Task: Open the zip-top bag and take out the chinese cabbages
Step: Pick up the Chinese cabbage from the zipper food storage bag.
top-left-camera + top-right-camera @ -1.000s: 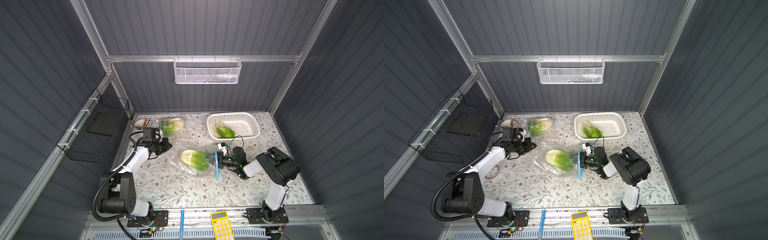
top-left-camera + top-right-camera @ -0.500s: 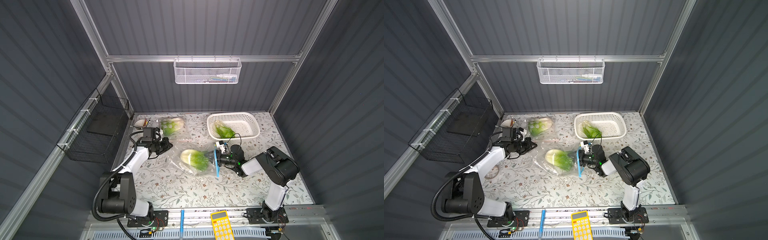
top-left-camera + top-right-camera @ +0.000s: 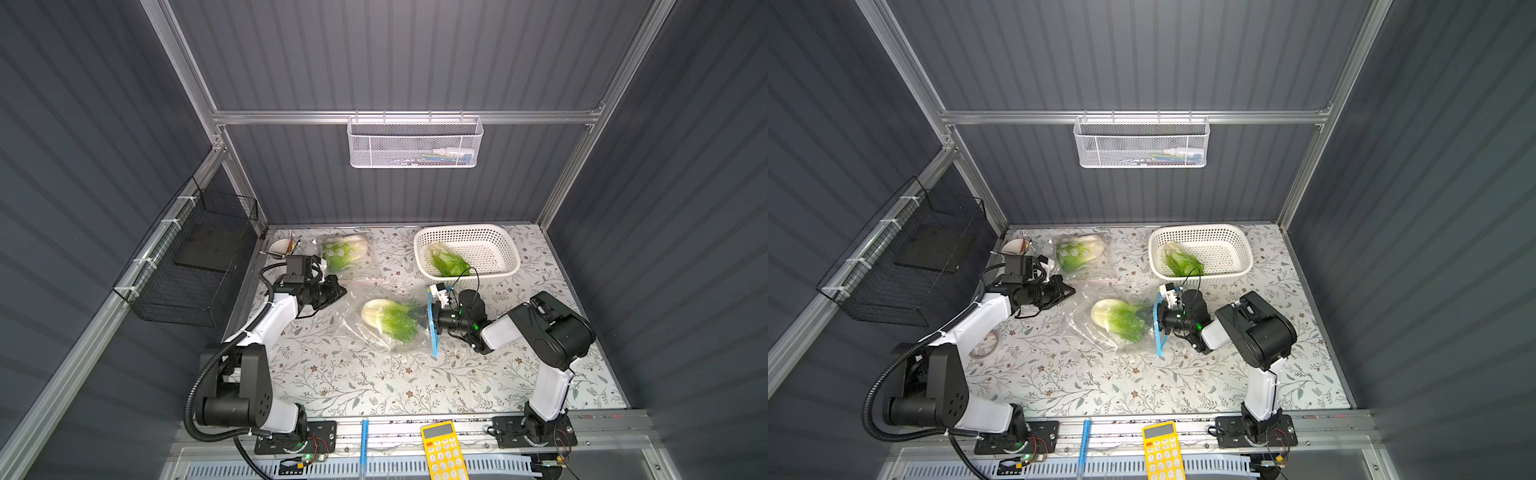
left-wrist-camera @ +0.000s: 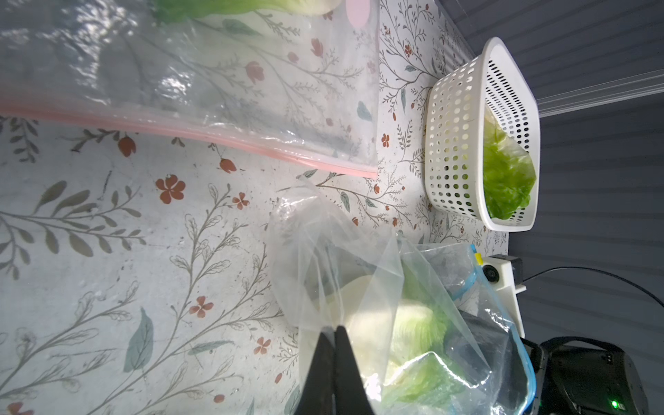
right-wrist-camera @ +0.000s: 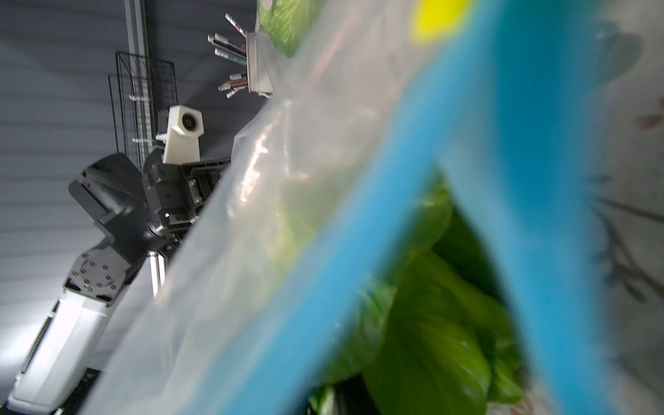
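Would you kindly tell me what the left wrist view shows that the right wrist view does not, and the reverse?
Only left wrist: the white basket holding a loose cabbage, the right arm's camera, and the left gripper pinching the blue-zip bag. Only right wrist: the left arm's camera, a cup of pens, the black wire rack. Both: that bag, its cabbage, and part of the far bagged cabbage.
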`<control>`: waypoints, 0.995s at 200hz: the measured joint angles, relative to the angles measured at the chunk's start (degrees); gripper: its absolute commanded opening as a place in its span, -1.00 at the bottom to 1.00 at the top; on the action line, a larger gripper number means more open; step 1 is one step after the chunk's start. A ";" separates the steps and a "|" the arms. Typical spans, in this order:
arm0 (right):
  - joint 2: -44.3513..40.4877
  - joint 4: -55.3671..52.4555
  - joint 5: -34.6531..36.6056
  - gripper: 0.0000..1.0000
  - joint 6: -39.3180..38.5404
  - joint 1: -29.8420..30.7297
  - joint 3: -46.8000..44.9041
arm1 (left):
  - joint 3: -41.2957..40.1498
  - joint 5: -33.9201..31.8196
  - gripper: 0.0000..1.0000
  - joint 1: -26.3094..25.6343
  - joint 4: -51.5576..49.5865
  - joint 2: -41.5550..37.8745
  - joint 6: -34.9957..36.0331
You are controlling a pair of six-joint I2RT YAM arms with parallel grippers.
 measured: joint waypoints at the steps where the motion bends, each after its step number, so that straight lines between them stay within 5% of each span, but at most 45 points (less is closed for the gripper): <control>1: 0.00 0.02 -0.02 -1.00 -0.11 0.00 0.02 | 0.00 0.02 -1.00 0.00 0.00 0.00 0.00; 69: -0.63 -1.25 -0.20 -1.00 -0.98 -0.24 0.07 | -0.02 -2.05 -1.00 0.00 -0.39 0.00 0.00; 199: -4.96 2.58 -2.91 -1.00 -1.09 -4.79 -7.37 | 0.00 -17.38 -1.00 0.48 -5.53 -2.08 -0.02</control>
